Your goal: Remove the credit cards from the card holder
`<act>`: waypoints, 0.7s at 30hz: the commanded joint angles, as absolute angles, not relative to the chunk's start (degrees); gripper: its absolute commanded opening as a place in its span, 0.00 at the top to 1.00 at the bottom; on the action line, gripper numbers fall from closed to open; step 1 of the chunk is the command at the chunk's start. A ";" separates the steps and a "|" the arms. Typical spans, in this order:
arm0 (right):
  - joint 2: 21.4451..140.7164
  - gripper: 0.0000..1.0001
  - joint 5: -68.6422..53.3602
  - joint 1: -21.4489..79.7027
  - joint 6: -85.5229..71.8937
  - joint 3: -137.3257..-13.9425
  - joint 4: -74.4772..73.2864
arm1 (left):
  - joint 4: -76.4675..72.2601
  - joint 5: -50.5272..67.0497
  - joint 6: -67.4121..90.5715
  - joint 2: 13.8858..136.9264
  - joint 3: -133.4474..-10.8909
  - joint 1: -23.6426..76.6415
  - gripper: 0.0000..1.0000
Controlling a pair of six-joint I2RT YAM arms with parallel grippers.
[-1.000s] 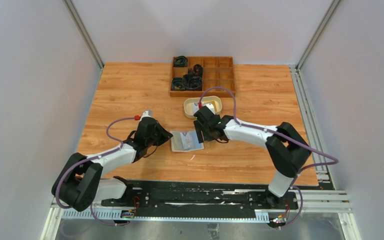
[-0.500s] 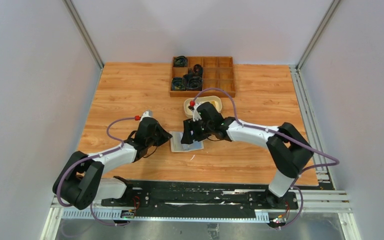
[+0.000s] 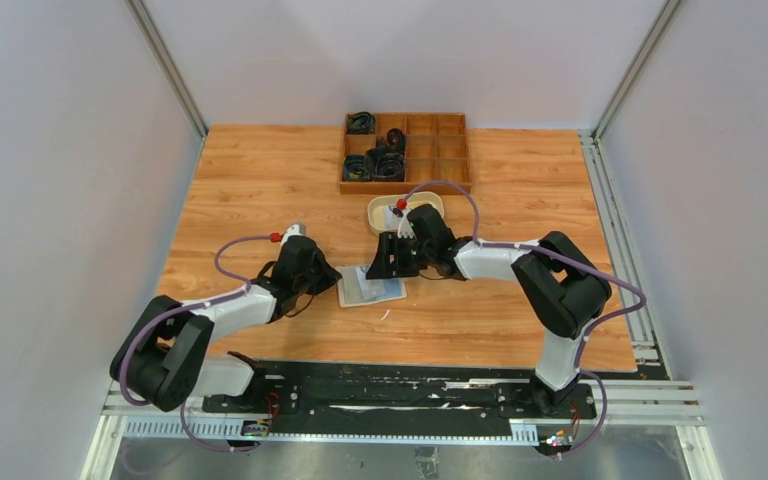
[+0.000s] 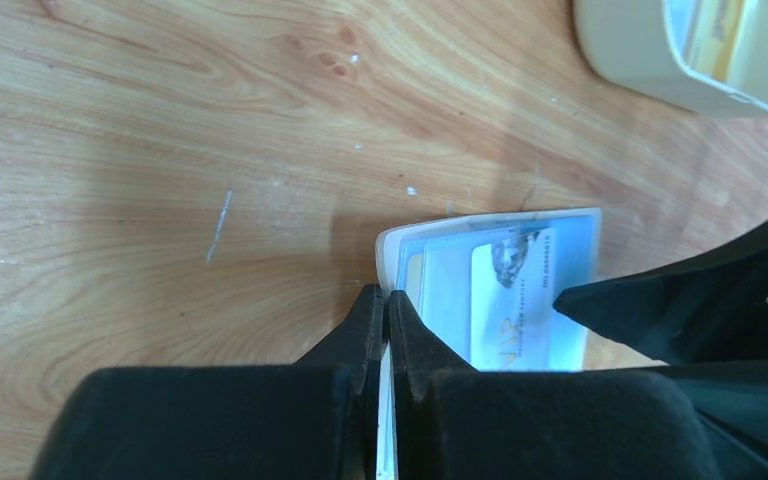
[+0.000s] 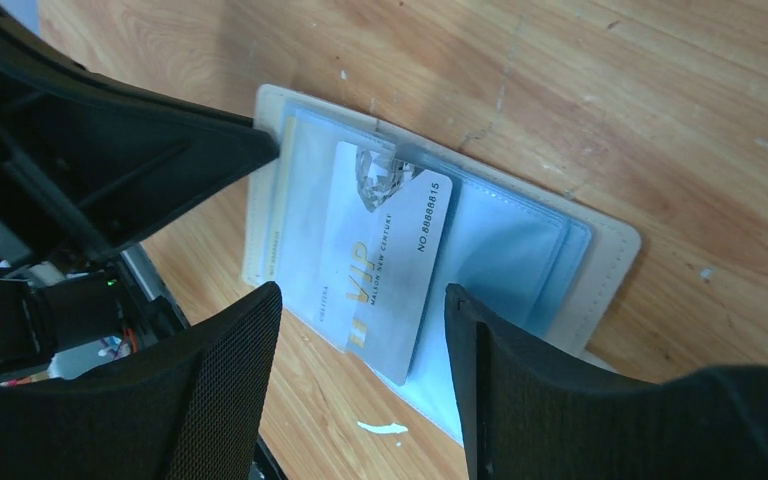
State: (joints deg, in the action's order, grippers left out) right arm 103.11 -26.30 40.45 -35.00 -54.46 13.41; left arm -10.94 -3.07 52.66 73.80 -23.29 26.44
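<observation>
Within the last second the right gripper (image 5: 360, 295) is brought from the right edge of the card holder (image 5: 608, 262) to a place directly over it. Its jaws are now spread wide, one on each side of the uppermost of the credit cards (image 5: 385, 255), without touching it. The card holder is seen shifted and turned a little on the bench (image 3: 260, 180) in the meantime; it lies open, inner face up, between the two arms. The left gripper (image 4: 387, 302) is kept clenched on the card holder's left edge, so it is judged to be pinned and the card ready to be pinched and drawn out.

One end of that card (marked VIP) appears tucked under a clear pocket. Whether further cards lie in the pale layers beneath cannot be told. The left gripper is set just beside the tucked end, so little room is left there. The cream dish (image 3: 438, 206) stands just behind the right gripper. A wooden compartment tray (image 3: 405, 188) with coiled black cables (image 3: 378, 162) is found further back, well apart.
</observation>
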 commanded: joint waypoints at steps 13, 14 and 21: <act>107.13 0.37 -35.00 39.82 -45.68 -48.45 27.72 | -7.14 -9.47 49.66 81.51 -23.73 26.63 1.00; 107.15 0.38 -35.75 39.67 -46.53 -48.02 29.25 | -7.13 -9.51 49.66 81.60 -23.69 26.63 1.00; 107.87 0.83 -38.49 39.51 -49.95 -47.40 33.68 | -7.18 -9.79 49.66 81.83 -23.47 26.63 1.00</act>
State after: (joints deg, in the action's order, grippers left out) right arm 106.61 -35.59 40.18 -46.85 -48.25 29.78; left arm -12.93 -5.89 51.62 79.53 -24.51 26.46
